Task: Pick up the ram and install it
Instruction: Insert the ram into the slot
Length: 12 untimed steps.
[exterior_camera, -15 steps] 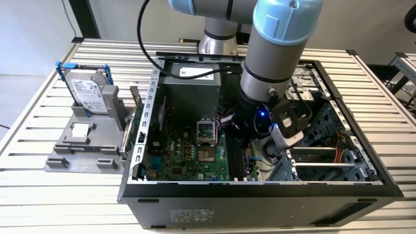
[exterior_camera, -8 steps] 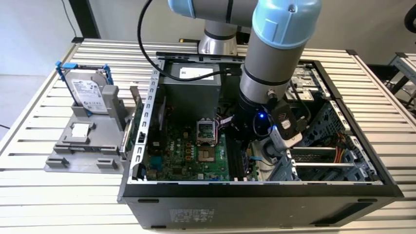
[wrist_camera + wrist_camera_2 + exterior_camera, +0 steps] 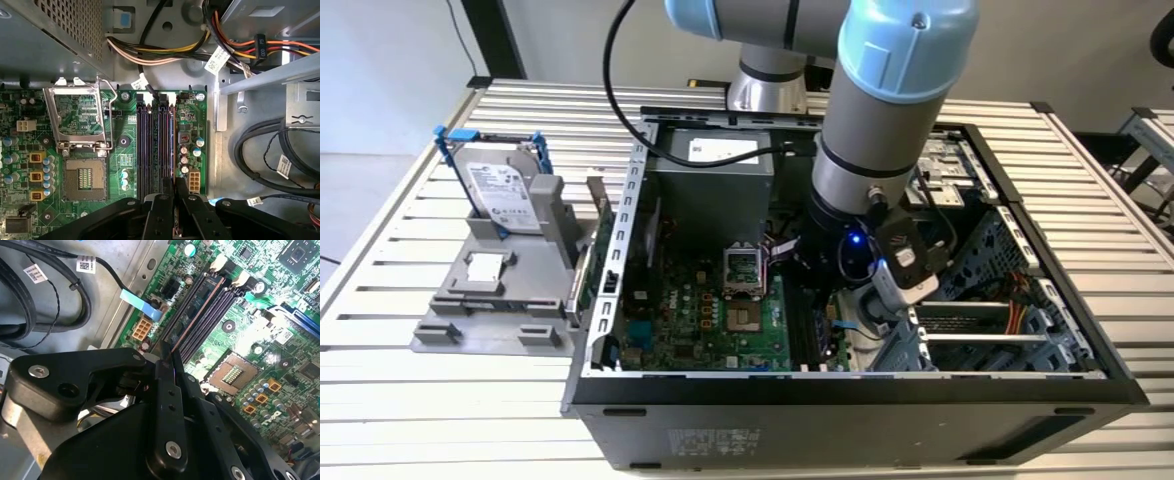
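The ram [image 3: 198, 315] is a thin stick seen edge-on, lying along the black memory slots [image 3: 212, 312] of the motherboard. In the first wrist view the ram [image 3: 168, 145] runs lengthwise in line with the slots [image 3: 144, 145], between their white end clips. My gripper [image 3: 169, 362] is shut on the ram's near end, its black fingers [image 3: 160, 210] pressed together on either side of the stick. In the exterior view the gripper [image 3: 830, 300] reaches down inside the open computer case, right of the processor socket. I cannot tell how deep the ram sits in its slot.
The open processor socket [image 3: 85, 177] and its raised metal frame [image 3: 77, 117] lie beside the slots. Black cables [image 3: 270, 160] and a drive cage [image 3: 987, 320] crowd the other side. Outside the case, a hard drive in a blue bracket [image 3: 500, 185] stands on a grey fixture [image 3: 494, 305].
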Each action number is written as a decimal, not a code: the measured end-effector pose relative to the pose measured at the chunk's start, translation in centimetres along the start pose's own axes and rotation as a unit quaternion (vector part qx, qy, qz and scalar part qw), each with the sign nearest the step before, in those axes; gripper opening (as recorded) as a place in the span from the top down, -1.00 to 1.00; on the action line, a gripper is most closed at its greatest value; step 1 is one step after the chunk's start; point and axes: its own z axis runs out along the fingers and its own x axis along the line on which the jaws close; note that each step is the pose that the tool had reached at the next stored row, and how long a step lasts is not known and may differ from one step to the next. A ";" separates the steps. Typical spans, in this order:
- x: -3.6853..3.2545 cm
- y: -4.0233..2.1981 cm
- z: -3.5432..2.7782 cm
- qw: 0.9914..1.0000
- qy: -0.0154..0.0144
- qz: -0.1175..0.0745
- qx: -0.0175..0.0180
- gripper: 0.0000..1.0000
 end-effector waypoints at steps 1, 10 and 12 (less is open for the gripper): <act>0.00 0.00 0.03 1.000 0.000 0.001 0.000 1.00; -0.06 -0.07 0.19 1.000 0.001 0.001 0.000 1.00; -0.07 -0.08 0.24 1.000 0.001 0.001 0.000 1.00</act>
